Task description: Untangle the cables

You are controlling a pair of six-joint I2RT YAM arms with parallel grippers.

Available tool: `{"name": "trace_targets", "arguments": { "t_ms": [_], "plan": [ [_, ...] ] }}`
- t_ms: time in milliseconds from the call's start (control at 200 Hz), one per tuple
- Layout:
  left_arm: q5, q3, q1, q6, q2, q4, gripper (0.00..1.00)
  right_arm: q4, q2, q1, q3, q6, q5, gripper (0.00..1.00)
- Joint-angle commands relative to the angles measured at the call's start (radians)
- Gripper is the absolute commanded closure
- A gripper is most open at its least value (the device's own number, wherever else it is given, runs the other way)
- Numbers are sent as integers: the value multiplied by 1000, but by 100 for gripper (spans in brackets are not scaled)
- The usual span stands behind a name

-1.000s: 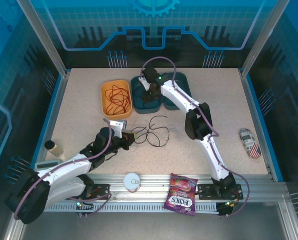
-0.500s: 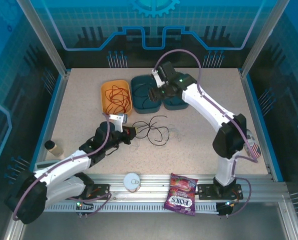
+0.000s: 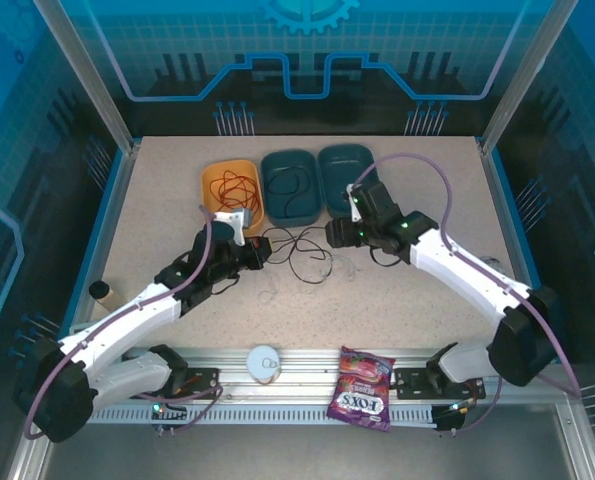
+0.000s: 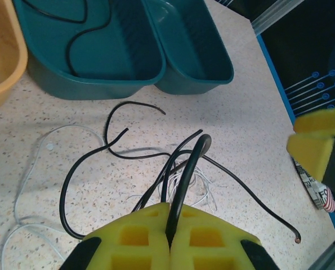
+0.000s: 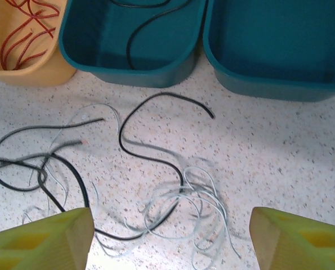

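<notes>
Left gripper (image 4: 170,228) is clamped shut on a black cable (image 4: 187,169). Right gripper (image 5: 167,236) gapes wide, empty, above the black-and-white cables (image 3: 302,255) tangled on the table (image 5: 280,157) just before the teal bins (image 5: 268,84). My worry: pulling left drags the white loops (image 5: 204,194), tightening the snarl.

- Top external camera is looking steeply down from above and behind the arm bases. It is standing well back from the middle teal bin (image 3: 289,187) and taking in the whole table (image 3: 162,225).
- Left wrist camera is riding low and close, facing that bin's near wall at a slant across the cables (image 4: 185,180) lying in front of it.
- Right wrist camera is peering down at a slant, just in front of the same bin.
- All three are sharing the bin and the cables before it.
</notes>
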Motion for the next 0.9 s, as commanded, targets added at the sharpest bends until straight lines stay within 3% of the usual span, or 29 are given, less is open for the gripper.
{"name": "trace_targets", "arguments": {
  "t_ms": [0, 270, 550, 896],
  "plan": [
    [-25, 63, 11, -68, 0, -108, 100, 106, -57, -9, -93, 48, -7, 23],
    [64, 90, 12, -80, -32, -78, 100, 124, -8, -17, -198, 131, 0, 20],
    [206, 136, 12, 25, -102, -66, 100, 132, 134, -17, -135, 159, -41, 17],
    [270, 136, 11, 76, -132, -14, 100, 182, 309, 13, -45, 150, -125, 13]
  ]
}}
